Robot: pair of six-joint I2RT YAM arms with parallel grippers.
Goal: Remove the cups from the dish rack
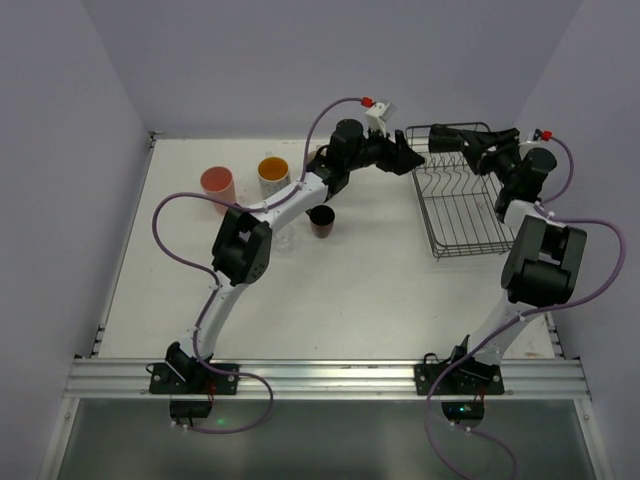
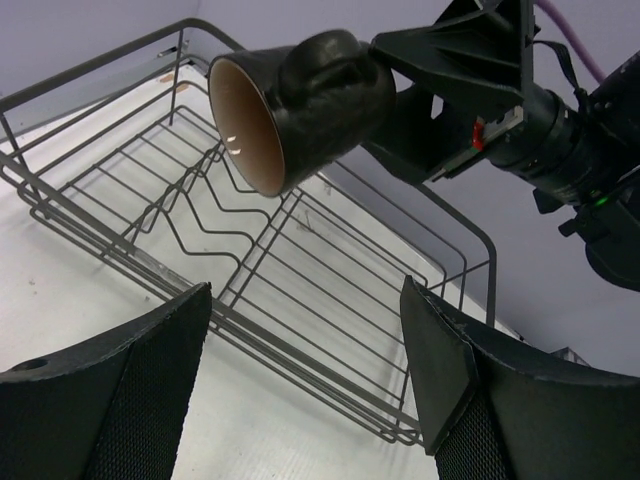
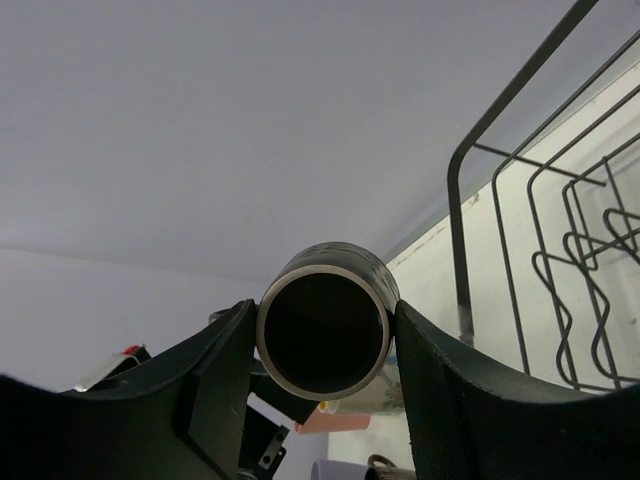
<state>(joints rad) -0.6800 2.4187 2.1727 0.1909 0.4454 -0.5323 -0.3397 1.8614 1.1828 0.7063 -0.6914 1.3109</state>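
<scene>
Starting at the upper left of the overhead view, we see a salmon-red tumbler [image 1: 217, 183] standing on the table [image 1: 380, 290], with a white mug with an orange inside [image 1: 273, 172] just to its right. A dark brown mug [image 1: 321, 220] stands a little lower and further right, beside the left arm.

At upper centre we find the left gripper [image 1: 405, 158] just left of the dish rack [image 1: 462, 205]. Its jaws are spread wide with nothing between them, and the left wrist view shows both fingers [image 2: 140, 390] along the bottom edge.

Toward the upper right, the right gripper [image 1: 452, 137] hangs over the rack's far right corner, clamped on a second dark mug [image 2: 300, 100]. We see this mug held on its side above the wires, its mouth facing the left gripper.
</scene>
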